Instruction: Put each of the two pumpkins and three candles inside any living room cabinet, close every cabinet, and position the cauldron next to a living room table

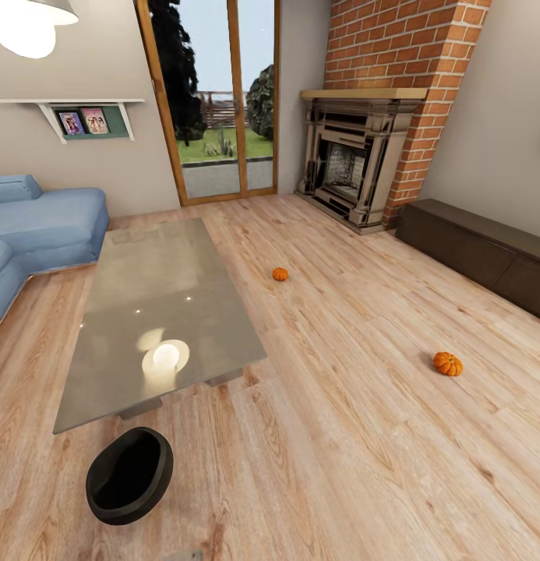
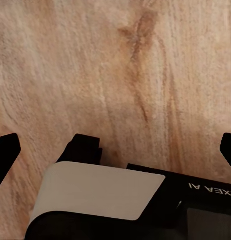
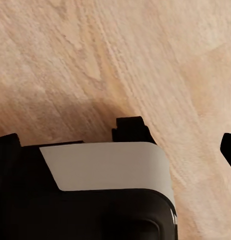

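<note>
Both end effectors are hanging over bare plank floor [image 1: 340, 436], the left end effector [image 2: 115, 145] and the right end effector [image 3: 120, 145] each showing fingertips spread wide, holding nothing. Going rightward, the black cauldron [image 1: 129, 474] is sitting just beside the table [image 1: 157, 312], then one pumpkin [image 1: 280, 273], another pumpkin [image 1: 448, 363], and the cabinet [image 1: 480, 253] along the wall.

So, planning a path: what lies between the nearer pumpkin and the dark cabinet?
In the head view, only bare plank floor lies between the nearer pumpkin and the cabinet.
</note>
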{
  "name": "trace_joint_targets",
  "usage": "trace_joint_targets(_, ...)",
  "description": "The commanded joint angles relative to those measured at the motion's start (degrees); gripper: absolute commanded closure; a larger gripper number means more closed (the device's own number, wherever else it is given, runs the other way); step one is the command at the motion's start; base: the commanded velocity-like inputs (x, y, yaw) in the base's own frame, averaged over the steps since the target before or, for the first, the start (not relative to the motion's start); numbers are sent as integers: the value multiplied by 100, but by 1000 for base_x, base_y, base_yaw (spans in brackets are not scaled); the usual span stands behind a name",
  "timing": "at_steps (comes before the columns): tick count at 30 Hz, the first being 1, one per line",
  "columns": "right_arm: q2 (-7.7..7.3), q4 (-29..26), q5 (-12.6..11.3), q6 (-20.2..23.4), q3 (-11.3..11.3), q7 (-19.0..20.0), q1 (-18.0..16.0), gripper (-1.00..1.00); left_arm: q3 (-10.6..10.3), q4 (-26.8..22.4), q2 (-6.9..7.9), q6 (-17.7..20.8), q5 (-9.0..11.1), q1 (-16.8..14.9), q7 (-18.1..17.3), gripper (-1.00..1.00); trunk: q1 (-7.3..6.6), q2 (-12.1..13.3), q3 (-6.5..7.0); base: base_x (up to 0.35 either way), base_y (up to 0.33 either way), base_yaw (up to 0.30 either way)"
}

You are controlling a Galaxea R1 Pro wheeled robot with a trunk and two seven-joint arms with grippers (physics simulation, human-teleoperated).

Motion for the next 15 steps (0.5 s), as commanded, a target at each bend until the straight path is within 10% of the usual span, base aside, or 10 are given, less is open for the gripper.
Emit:
trace_joint_targets(1,10,-3,0,-42,-1,1,0,-100,0,-2,-2,0,2,0,-1,-100,0,0,0,0,0,0)
trace_joint_targets(15,96,3,16,-231,26,32,0,-100,0,21,3,-12,-10,0,-4,-100,0,0,0,0,0,-12)
